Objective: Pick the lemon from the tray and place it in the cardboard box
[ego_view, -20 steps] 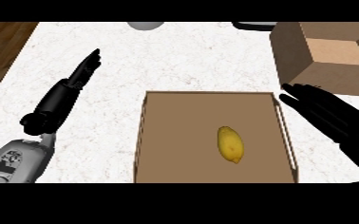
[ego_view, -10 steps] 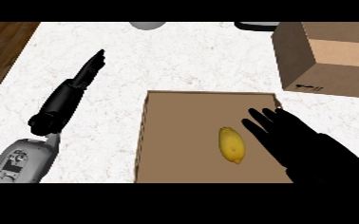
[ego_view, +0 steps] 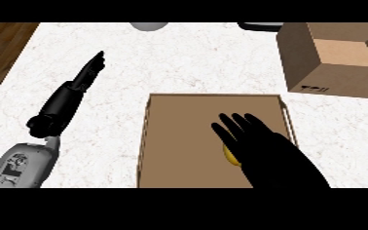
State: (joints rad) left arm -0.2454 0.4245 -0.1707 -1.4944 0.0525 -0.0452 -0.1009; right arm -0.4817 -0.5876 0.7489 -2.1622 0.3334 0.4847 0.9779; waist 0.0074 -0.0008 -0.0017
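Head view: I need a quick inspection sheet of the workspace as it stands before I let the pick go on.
Surface: white marbled counter.
Job's things: brown tray at lower centre; lemon on it, mostly hidden, only a yellow sliver shows; cardboard box at upper right, top open.
Clutter: grey round thing and dark thing, both cut off by the far edge.
Hands: right hand over the lemon, fingers straight and spread, contact cannot be told; left hand open, left of the tray.
Cables: nothing seen.
Surroundings: wooden strip beyond the counter's left end.
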